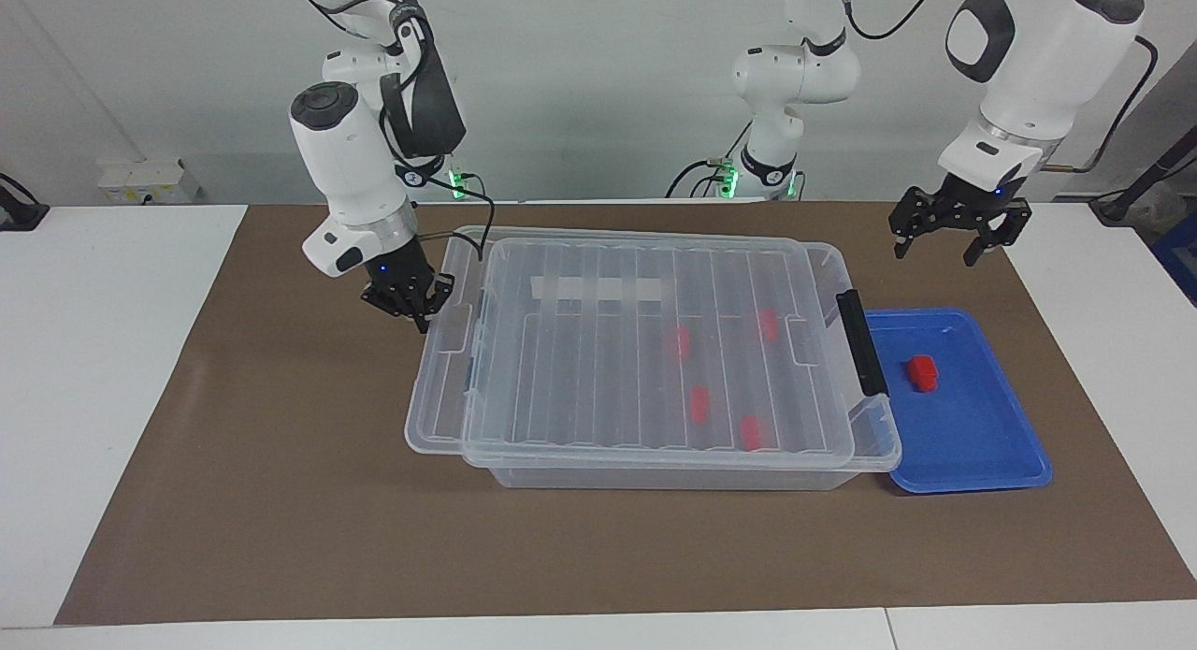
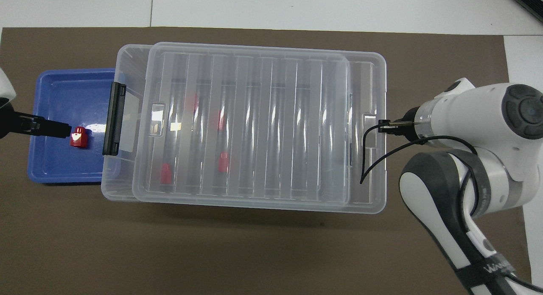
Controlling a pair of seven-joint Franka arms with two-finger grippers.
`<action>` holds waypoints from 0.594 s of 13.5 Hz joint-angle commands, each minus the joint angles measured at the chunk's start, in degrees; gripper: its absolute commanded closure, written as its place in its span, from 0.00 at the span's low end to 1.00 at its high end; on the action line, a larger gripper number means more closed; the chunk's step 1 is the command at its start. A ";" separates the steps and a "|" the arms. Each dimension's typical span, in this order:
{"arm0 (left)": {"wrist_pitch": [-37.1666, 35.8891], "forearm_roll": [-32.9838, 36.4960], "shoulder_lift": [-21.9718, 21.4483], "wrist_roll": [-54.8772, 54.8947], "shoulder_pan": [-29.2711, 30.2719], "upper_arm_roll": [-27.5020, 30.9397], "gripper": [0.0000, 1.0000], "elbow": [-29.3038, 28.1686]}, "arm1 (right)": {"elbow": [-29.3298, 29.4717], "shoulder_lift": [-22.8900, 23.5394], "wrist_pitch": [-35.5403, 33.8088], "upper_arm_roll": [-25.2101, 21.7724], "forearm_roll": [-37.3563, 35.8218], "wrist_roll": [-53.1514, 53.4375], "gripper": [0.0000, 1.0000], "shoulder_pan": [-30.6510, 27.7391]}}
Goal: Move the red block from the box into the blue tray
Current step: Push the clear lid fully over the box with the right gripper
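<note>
Now my red block lies in the tray, beside the box.
I see the left tool spread, raised over the desk by the tray's robot-side rim; the right tool, pressed together, touches the box lid's end.

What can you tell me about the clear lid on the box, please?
The lid is clear ribbed plastic. It lies flat on the box but shifted toward the right arm's end, overhanging that rim and leaving a strip by the black latch bar uncovered. Four red blocks show through it. The shut right gripper is at its overhanging end; contact cannot be confirmed.
</note>
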 commanded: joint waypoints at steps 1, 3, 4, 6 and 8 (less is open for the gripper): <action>-1.64 -0.05 -1.17 -0.47 0.51 -0.40 0.00 -0.09 | -1.36 -1.08 1.42 0.17 1.30 0.60 1.00 1.92; -1.90 0.04 -1.34 -0.30 0.60 -0.66 0.00 -0.09 | -1.36 -1.08 1.41 0.26 1.30 0.69 1.00 2.02; -3.30 0.04 -1.87 -0.21 0.60 -0.66 0.00 0.43 | -1.45 -1.08 1.42 0.26 1.38 0.69 1.00 2.02; -8.20 0.13 -1.44 -0.04 0.51 -0.66 0.00 4.88 | -1.45 -1.17 1.24 0.26 1.47 0.86 1.00 3.42; -15.14 0.92 0.93 -0.04 0.16 -0.92 0.00 10.69 | -1.36 -1.25 1.24 0.26 1.56 1.21 1.00 3.60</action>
